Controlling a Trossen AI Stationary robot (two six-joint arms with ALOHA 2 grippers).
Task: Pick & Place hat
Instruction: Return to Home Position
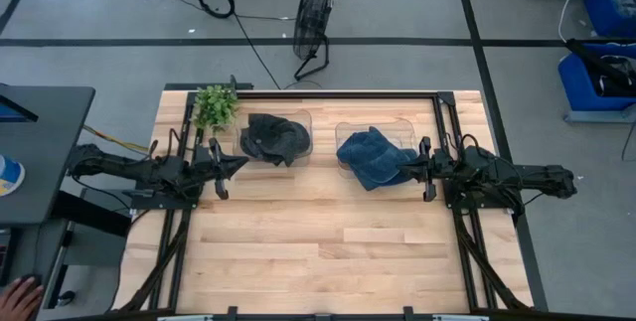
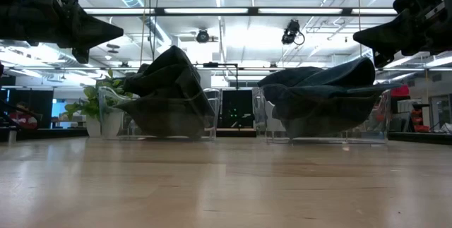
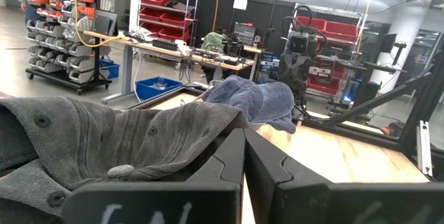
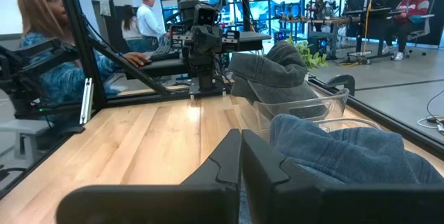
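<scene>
A dark grey hat lies crumpled in a clear container at the table's far left. A blue hat lies in a second clear container to its right and spills over the rim. My left gripper is shut. It hovers level, just left of the grey hat, pointing at it. My right gripper is shut too. It hovers by the blue hat's right edge, raised above the hat in the low view.
A small green plant stands at the table's far left corner, beside the grey hat's container. Bare wood fills the table's near half. A black frame rail runs along the far edge. People sit beyond the table in the right wrist view.
</scene>
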